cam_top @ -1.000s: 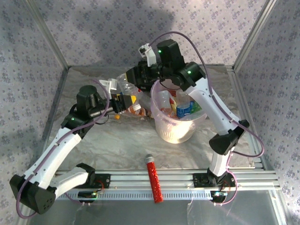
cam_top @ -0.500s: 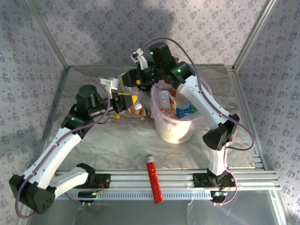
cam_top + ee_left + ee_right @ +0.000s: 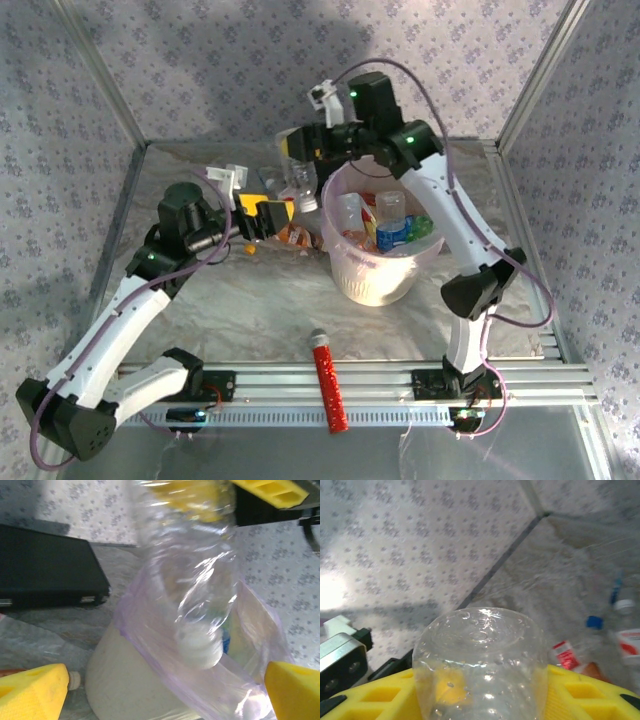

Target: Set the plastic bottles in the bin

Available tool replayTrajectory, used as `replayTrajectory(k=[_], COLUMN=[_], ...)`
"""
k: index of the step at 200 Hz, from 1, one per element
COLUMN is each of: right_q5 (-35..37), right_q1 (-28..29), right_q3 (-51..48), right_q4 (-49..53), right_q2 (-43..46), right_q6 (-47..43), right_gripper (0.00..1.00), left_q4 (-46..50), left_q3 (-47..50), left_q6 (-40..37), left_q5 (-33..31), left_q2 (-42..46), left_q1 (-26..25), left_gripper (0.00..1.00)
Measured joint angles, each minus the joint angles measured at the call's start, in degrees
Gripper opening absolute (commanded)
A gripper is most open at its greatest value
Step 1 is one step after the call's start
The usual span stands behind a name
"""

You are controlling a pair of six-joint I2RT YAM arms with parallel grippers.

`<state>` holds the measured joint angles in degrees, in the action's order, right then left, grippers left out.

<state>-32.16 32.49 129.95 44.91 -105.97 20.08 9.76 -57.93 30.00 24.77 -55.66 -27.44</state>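
Note:
A clear plastic bottle [image 3: 297, 180] with a white cap [image 3: 200, 647] hangs cap-down just left of the bin's rim. My right gripper [image 3: 296, 150] is shut on its base end [image 3: 480, 660], yellow fingers [image 3: 580, 695] on both sides. Below and to the left, my left gripper [image 3: 266, 216] stands open, its fingertips [image 3: 35, 692] wide apart either side of the hanging bottle. The round pale bin [image 3: 350, 278] holds several bottles, one with a blue label [image 3: 396, 232]. More bottles [image 3: 290, 236] lie on the table between my left gripper and the bin.
A red glitter tube [image 3: 329, 385] lies near the front rail. A flat black box [image 3: 45, 565] sits behind the bin's left side. Loose bottles [image 3: 625, 630] lie on the crinkled table cover. Patterned walls close in the back and sides.
My left gripper has opened and let go of the clear bottle. My right gripper has closed on that bottle and carried it a little to the right, toward the bin's rim.

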Motion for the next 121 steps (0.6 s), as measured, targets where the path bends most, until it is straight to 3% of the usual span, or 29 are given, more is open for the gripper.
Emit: replayTrajectory(k=[32, 64, 97, 121], right_q5=[5.46, 9.66, 13.2, 16.11], right_q1=[-5.49, -11.52, -18.05, -19.67], right_q3=[-1.55, -6.08, -14.29, -21.42], right_q4=[2.34, 5.97, 8.94, 9.94], right_q2=[7.06, 16.37, 24.35, 26.88], right_q6=[-1.77, -4.17, -5.62, -6.56], right_gripper=[0.54, 0.53, 0.52, 0.52], left_q4=[3.69, 8.04, 12.63, 13.29], left_q3=[-0.13, -1.22, -1.64, -1.66], left_q6=[0.31, 1.51, 1.51, 1.01], left_q5=[-4.2, -7.93, -13.31, -15.28], left_q2=[-1.22, -7.98, -15.69, -20.28], left_q1=[2.38, 6.19, 6.78, 6.78], left_gripper=[0.95, 0.93, 0.93, 0.93])
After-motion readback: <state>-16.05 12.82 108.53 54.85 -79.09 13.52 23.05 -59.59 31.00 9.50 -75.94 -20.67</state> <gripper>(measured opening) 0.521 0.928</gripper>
